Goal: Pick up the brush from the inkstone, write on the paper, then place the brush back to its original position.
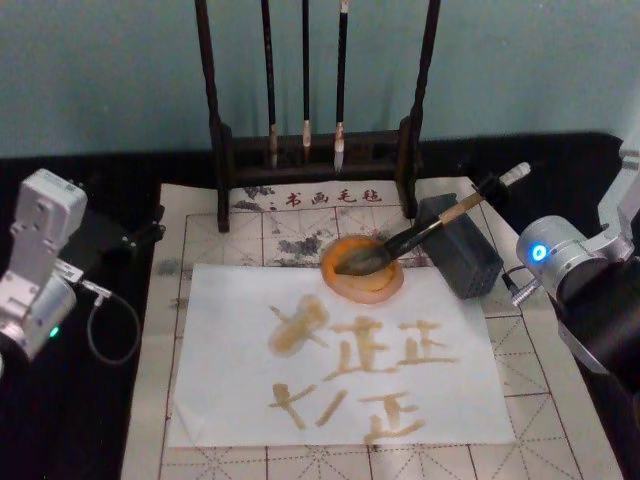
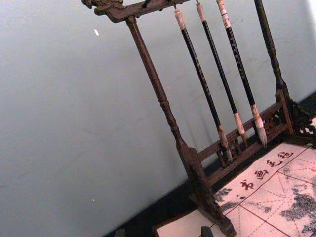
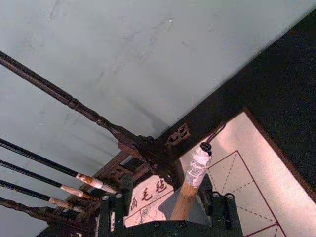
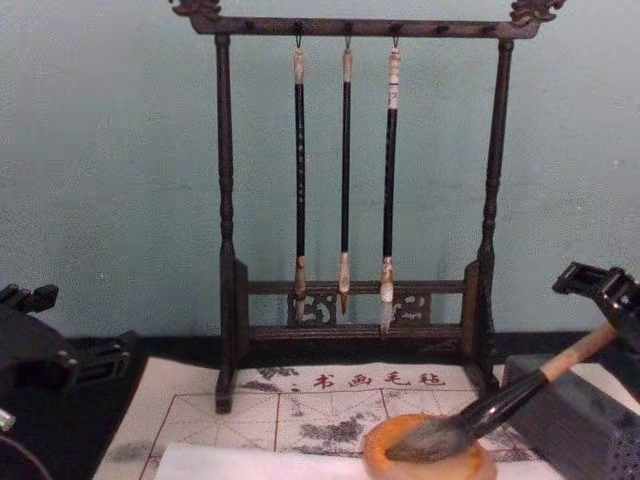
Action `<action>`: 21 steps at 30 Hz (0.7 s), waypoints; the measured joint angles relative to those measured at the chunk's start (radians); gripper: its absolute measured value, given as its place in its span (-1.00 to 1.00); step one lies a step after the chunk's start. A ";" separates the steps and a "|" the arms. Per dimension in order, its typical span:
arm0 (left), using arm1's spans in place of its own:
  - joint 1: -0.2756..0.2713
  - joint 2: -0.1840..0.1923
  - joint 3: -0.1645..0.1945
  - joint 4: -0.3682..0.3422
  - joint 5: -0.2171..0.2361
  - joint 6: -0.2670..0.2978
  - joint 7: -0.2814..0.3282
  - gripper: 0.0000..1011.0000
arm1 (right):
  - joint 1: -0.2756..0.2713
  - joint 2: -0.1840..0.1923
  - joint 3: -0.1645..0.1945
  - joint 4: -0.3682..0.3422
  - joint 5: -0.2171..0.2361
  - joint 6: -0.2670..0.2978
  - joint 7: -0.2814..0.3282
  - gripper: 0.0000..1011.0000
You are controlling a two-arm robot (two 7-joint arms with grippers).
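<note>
This is a staged calligraphy station, more a lab bench than a home study. A dark carved wooden rack (image 4: pixel 357 180) hangs three thin brushes (image 4: pixel 345 170) before a bare pale teal wall (image 4: pixel 110 150). Below it a beige felt mat (image 1: pixel 300 225) with red grid lines and red characters covers a black table (image 1: pixel 110 420). On the mat lie a white paper (image 1: pixel 230 400) bearing tan strokes and an orange-tan inkstone (image 1: pixel 362 285).

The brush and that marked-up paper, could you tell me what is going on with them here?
The brush lies with its tuft in the inkstone and its handle propped on the grey block. The right gripper sits around its white-wrapped end. The paper already bears tan strokes. The left gripper is parked by the mat's left edge.
</note>
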 joint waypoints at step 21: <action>0.000 0.000 0.000 0.000 0.000 0.000 0.000 0.98 | -0.025 0.025 0.007 -0.027 0.027 0.011 0.003 0.98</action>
